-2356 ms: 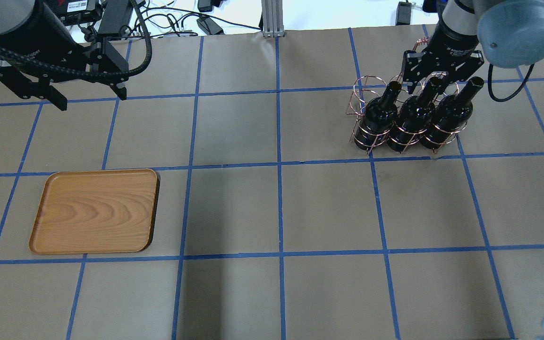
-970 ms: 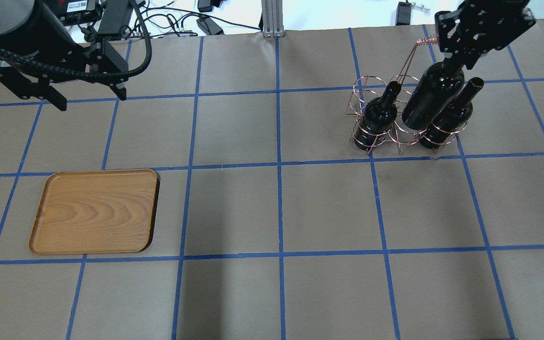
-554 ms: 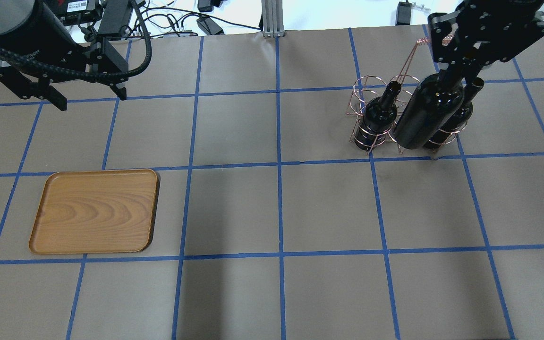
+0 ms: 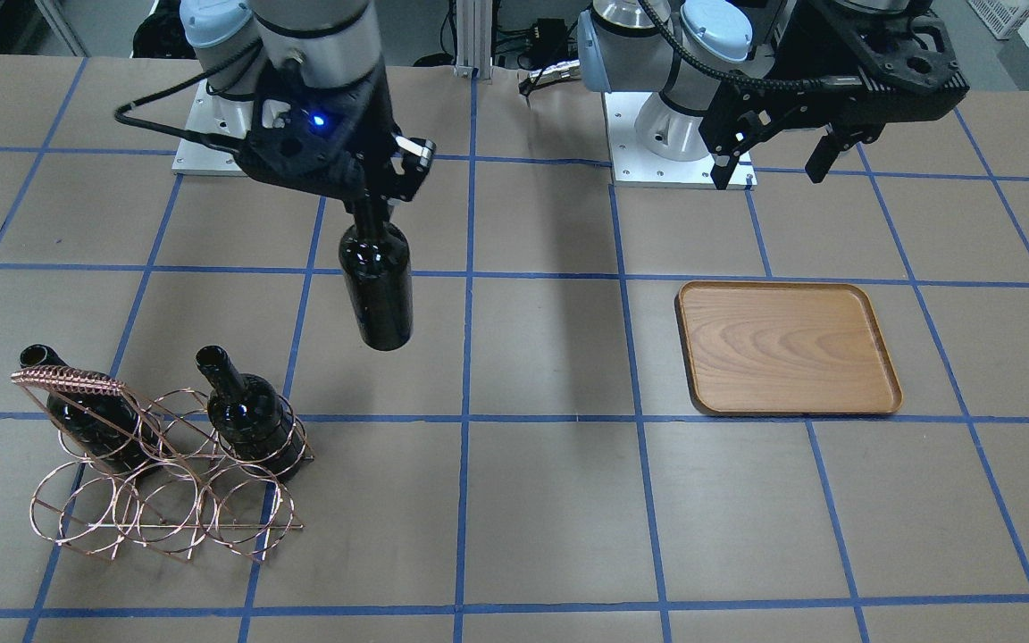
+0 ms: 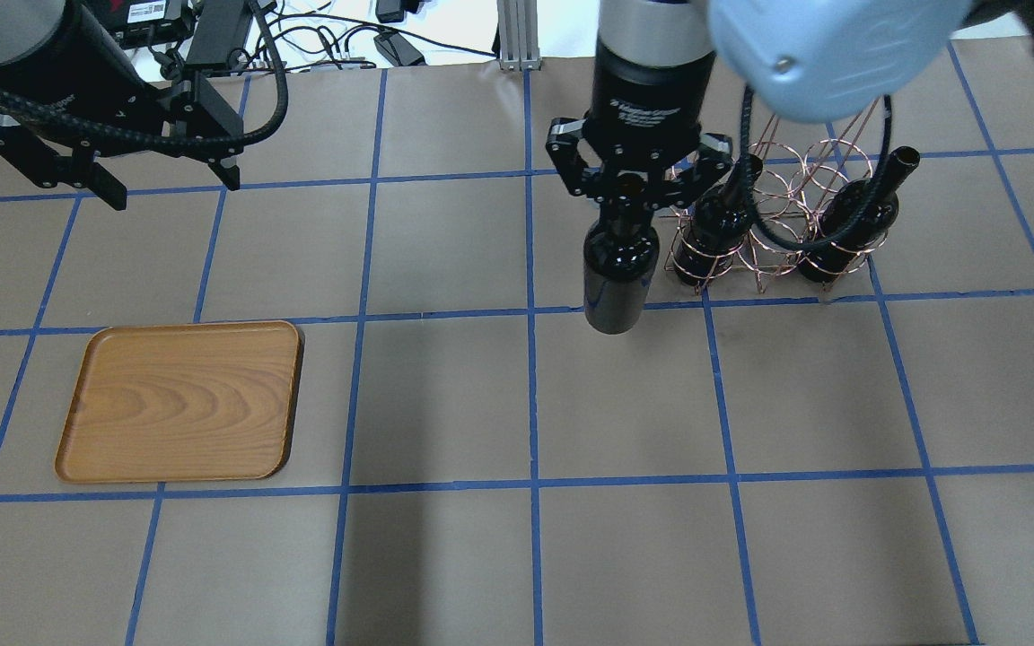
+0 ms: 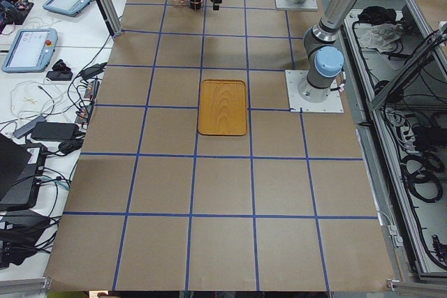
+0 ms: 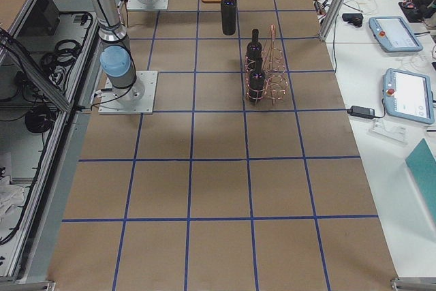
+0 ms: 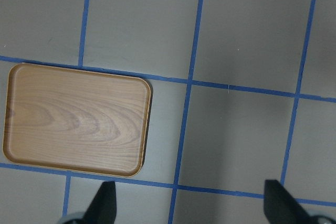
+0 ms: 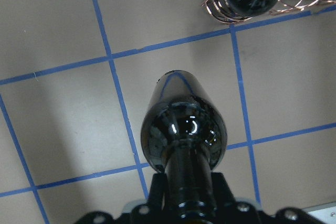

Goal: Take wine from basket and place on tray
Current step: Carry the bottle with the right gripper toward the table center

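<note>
My right gripper is shut on the neck of a black wine bottle. The bottle hangs upright in the air, left of the copper wire basket. Two more black bottles stand in the basket's end rings; the middle ring is empty. The wooden tray lies empty far to the left. My left gripper is open and empty, high above the table behind the tray.
The table is brown paper with a blue tape grid. Cables and boxes lie past the far edge. The arm bases stand at the robot's side. Tablets rest on a side bench.
My right gripper has lifted the middle bottle fully out of the basket and carried it left, past the basket's left end. The left arm has not moved.
</note>
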You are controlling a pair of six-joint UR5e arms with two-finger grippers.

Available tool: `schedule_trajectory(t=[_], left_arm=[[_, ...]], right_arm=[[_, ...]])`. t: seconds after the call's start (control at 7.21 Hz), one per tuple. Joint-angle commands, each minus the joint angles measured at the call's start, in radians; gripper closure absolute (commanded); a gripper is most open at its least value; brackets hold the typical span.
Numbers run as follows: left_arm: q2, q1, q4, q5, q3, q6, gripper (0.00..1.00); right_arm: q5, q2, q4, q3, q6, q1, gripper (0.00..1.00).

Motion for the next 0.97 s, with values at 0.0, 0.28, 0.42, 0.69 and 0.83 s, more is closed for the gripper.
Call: schedule_trajectory(t=[0.0, 0.28, 0.42, 0.69, 0.83], left_arm=[[0.0, 0.001, 0.0, 0.001, 0.0, 0.001, 0.0], [0.002, 0.001, -0.002, 0.0, 0.0, 0.001, 0.0], [0.002, 0.001, 0.0, 0.0, 0.0, 0.001, 0.0], [0.0, 0.001, 0.0, 0.0, 0.0, 0.001, 0.0], [0.0, 0.001, 0.0, 0.0, 0.0, 0.001, 0.0]], right_arm=[[0.062, 0.09, -0.118, 0.016, 0.108, 0.065, 0.99], [0.106, 0.13, -0.181, 0.03, 0.131, 0.085, 1.0], [0.103, 0.139, -0.221, 0.047, 0.169, 0.104, 1.0], [0.08, 0.148, -0.229, 0.064, 0.195, 0.125, 1.0], [0.077, 0.152, -0.229, 0.081, 0.194, 0.125, 0.99]])
